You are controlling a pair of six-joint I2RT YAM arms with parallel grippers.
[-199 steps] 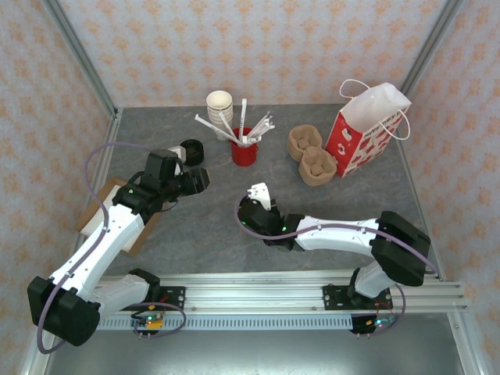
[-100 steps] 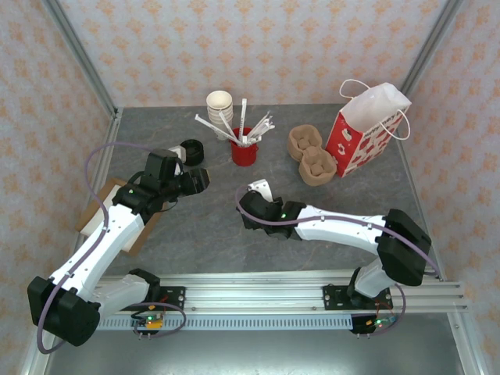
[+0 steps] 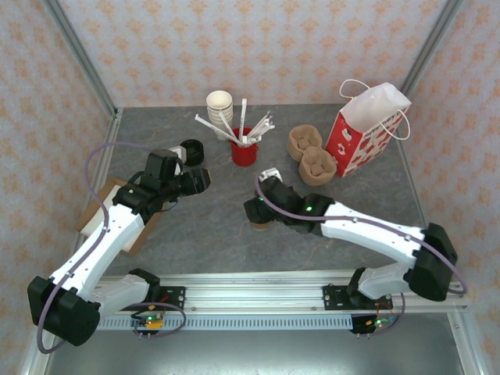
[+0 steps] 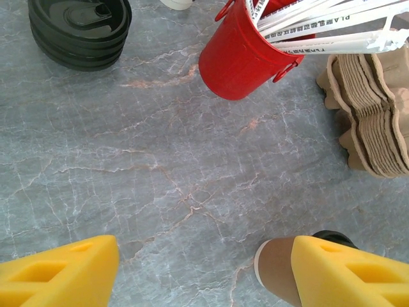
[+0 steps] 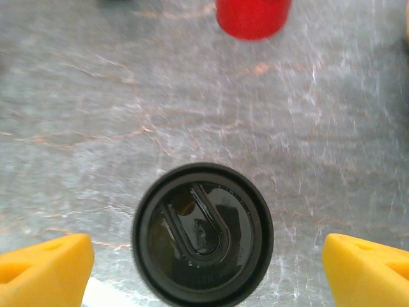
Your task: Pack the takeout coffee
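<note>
The takeout coffee [image 3: 261, 225], a brown paper cup with a black lid, stands upright on the grey table near the middle. Seen from straight above in the right wrist view, its lid [image 5: 203, 233] lies between the two yellow fingers. My right gripper [image 5: 208, 256] hovers over it, wide open and clear of the lid on both sides; from the top camera this gripper [image 3: 262, 205] sits just behind the cup. My left gripper [image 3: 199, 181] is open and empty, left of the cup. In the left wrist view the cup [image 4: 278, 265] is partly hidden behind the right finger [image 4: 348, 272].
A red bucket of wrapped straws [image 3: 244, 150] stands at the back, with stacked cream cups [image 3: 219, 104] and loose black lids [image 3: 191, 151] to its left. Pulp cup carriers [image 3: 311, 156] and a red-and-white paper bag [image 3: 367, 125] are at the back right. Cardboard [image 3: 95, 223] lies at left.
My right gripper has opened wider and the right arm has stretched out, shifting a little right and back. The cup now stands free on the table. The left arm has stayed still.
</note>
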